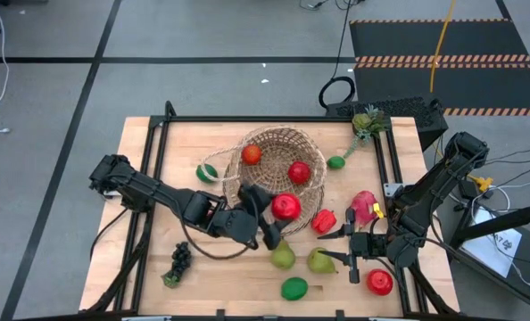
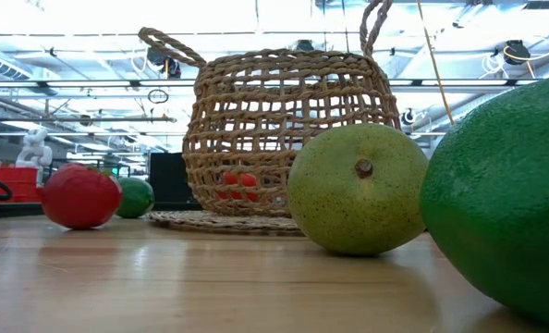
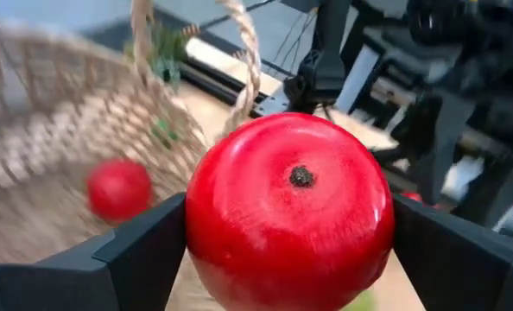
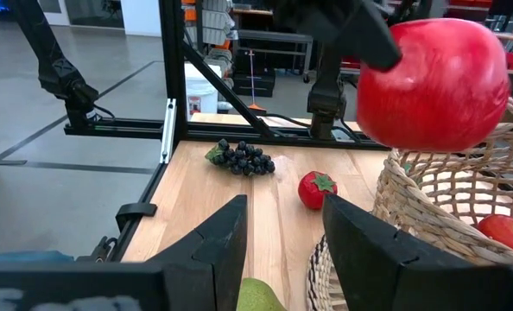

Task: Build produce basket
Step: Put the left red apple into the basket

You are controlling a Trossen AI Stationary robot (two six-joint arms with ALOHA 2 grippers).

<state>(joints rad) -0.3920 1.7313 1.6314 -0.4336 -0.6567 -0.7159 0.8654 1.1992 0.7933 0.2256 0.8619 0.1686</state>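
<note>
The woven basket (image 1: 278, 160) stands at the table's middle-far part with two red round fruits (image 1: 252, 153) (image 1: 299, 171) inside. My left gripper (image 1: 278, 214) is shut on a red apple (image 3: 291, 207) just over the basket's near rim. My right gripper (image 4: 282, 233) hovers open to the right, near the table's front, with nothing between its fingers. Two green pears (image 1: 283, 257) (image 1: 320, 261) and a lime (image 1: 293, 288) lie on the wood in front of the basket. My left gripper pinches the red apple between its two fingers (image 3: 144, 250), one on each opposite side (image 3: 196, 233). The fingers reach in from the table's left, slightly downward. The apple's dark stem pit (image 3: 301, 176) faces the wrist. The apple is lifted clear, above the basket's rim (image 4: 412, 186).
Dark grapes (image 1: 180, 263) lie near the front left. A small red fruit (image 1: 324, 220), a pink dragon fruit (image 1: 364, 207) and another red apple (image 1: 379, 282) lie at the right. A lime (image 1: 335, 162) and a green leafy piece (image 1: 368, 122) sit at the far right.
</note>
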